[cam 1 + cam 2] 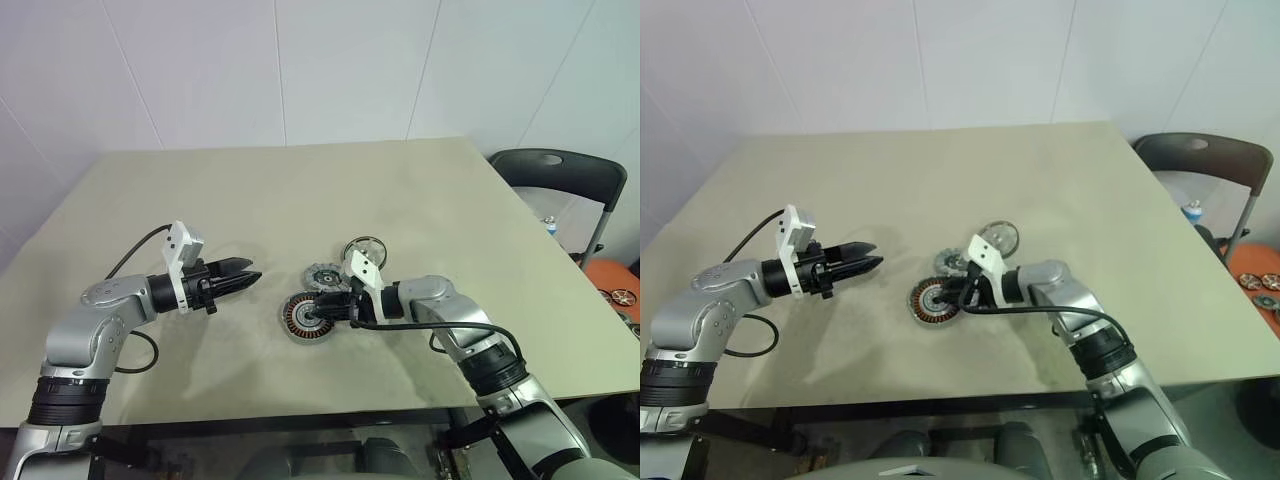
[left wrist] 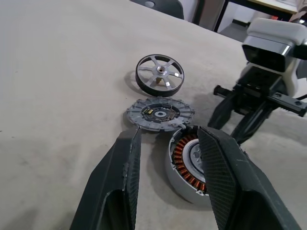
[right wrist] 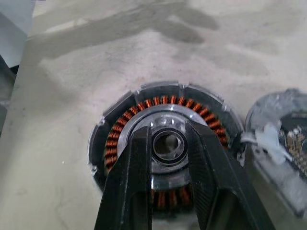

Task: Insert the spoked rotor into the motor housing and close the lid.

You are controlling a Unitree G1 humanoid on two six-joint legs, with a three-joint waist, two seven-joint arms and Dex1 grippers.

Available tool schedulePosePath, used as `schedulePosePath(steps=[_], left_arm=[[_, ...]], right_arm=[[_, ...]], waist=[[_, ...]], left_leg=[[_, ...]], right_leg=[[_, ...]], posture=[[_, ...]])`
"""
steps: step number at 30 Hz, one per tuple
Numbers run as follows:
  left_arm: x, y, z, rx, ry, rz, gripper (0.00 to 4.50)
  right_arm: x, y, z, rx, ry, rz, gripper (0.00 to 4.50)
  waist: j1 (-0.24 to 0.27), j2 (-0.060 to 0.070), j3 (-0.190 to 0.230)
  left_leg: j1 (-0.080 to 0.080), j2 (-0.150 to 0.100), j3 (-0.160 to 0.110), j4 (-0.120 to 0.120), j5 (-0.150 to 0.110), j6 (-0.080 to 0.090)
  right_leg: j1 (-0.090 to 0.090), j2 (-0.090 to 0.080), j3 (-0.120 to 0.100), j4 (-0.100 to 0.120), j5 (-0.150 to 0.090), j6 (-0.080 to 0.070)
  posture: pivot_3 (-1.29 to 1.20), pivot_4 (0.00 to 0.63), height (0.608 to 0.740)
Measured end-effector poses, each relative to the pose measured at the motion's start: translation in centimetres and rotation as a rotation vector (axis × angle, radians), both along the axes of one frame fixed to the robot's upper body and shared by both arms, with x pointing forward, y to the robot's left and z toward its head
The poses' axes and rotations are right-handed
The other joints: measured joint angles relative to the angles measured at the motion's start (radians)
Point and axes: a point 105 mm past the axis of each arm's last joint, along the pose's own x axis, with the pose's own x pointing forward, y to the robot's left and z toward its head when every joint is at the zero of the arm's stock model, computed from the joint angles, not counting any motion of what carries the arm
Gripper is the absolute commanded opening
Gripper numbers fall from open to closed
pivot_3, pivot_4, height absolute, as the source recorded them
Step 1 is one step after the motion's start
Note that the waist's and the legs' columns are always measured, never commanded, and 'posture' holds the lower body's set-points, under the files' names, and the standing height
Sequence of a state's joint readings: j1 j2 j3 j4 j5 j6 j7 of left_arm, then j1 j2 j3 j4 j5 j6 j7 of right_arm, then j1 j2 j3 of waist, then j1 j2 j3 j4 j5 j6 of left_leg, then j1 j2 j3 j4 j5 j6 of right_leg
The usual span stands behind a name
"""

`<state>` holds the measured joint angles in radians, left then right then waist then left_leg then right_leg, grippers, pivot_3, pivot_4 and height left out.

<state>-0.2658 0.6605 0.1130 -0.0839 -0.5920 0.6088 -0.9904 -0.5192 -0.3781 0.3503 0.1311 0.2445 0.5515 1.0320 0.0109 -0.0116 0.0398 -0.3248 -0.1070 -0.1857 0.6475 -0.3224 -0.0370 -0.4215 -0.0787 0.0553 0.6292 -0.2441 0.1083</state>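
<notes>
The motor housing (image 1: 297, 318), a dark-rimmed disc with copper windings (image 3: 163, 100) round a silver centre, lies near the table's front middle. My right gripper (image 3: 168, 128) reaches in from the right, with its fingertips at the silver centre; I cannot tell whether they touch it. Just behind the housing lies the lid (image 2: 160, 112), a grey slotted disc. Behind that is the spoked rotor (image 2: 159, 74), partly hidden by my right wrist in the eye views. My left gripper (image 2: 170, 132) hovers open and empty to the left of the housing, pointing at it.
The beige table (image 1: 300, 190) has bare surface to the left and behind the parts. A dark chair (image 1: 560, 175) stands beyond its right far corner. Small round parts (image 1: 622, 296) lie on an orange surface to the right.
</notes>
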Motion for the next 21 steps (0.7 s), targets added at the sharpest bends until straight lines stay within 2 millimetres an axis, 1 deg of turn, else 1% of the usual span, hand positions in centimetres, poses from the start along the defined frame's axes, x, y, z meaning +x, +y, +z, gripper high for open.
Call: schedulePosePath(steps=[5, 10, 21], left_arm=[[-0.2, 0.0, -0.4, -0.001, 0.009, 0.007, 1.99], [-0.4, -0.1, -0.4, -0.004, 0.006, 0.009, 1.99], [-0.4, -0.3, -0.5, -0.009, 0.000, 0.022, 1.99]], right_arm=[[-0.3, 0.4, -0.7, -0.018, 0.008, 0.031, 0.68], [0.0, 0.2, -1.1, -0.030, 0.013, 0.027, 0.68], [0.3, 0.4, -1.2, -0.030, -0.007, 0.031, 0.68]], waist=[[0.000, 0.000, 0.000], [0.000, 0.000, 0.000], [-0.001, 0.000, 0.000]], left_leg=[[0.000, 0.000, 0.000, 0.000, 0.001, -0.001], [0.000, 0.000, 0.001, 0.000, 0.001, -0.001], [0.000, 0.000, 0.001, 0.000, 0.001, -0.001]], right_leg=[[-0.001, 0.000, 0.000, 0.000, 0.000, 0.000], [-0.001, 0.000, 0.000, 0.000, 0.000, 0.000], [-0.001, 0.000, 0.000, 0.001, 0.000, -0.001]], posture=[[0.00, 0.000, 0.740], [0.00, 0.000, 0.740], [0.00, 0.000, 0.740]])
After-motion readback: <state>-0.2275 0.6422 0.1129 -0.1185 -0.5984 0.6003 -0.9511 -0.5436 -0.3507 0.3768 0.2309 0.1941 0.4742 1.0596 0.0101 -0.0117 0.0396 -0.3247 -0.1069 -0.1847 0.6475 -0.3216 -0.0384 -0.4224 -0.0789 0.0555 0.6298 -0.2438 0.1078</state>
